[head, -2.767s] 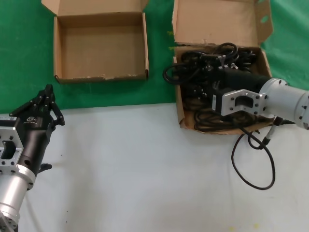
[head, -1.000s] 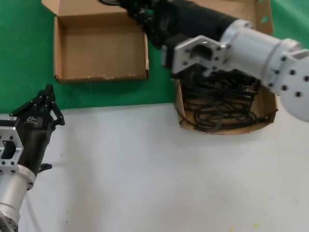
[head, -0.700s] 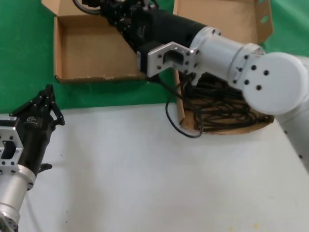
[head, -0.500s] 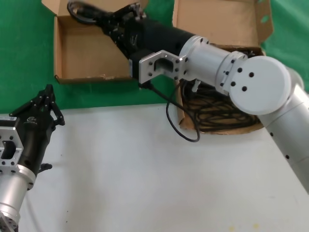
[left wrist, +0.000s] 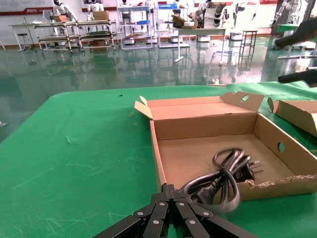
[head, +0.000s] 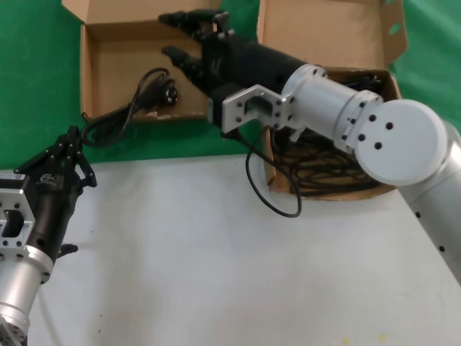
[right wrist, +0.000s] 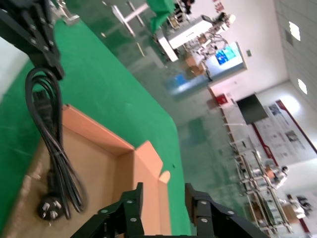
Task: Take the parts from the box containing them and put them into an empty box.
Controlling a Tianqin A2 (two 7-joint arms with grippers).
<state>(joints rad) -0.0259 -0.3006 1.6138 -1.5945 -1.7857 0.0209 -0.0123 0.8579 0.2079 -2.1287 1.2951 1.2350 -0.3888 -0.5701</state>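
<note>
1. Head view: nearest, the left gripper (head: pixel 70 148) sits parked at the white table's far-left edge, fingers closed to a point, as it was in the earlier frames.
2. A black power cord (head: pixel 137 94) lies stretched, its long axis running from the plug end inside the empty box (head: pixel 90 72) towards the robot and to its left, the looped end draped over the front wall onto the green cloth (head: pixel 29 86).
3. The right arm reaches leftward across from the box of cords (head: pixel 392 94); the right gripper (head: pixel 176 34) hangs above the shallow box's back right, fingers spread and empty.
4. Half a second ago it still held the cord; now the cord has dropped.
</note>
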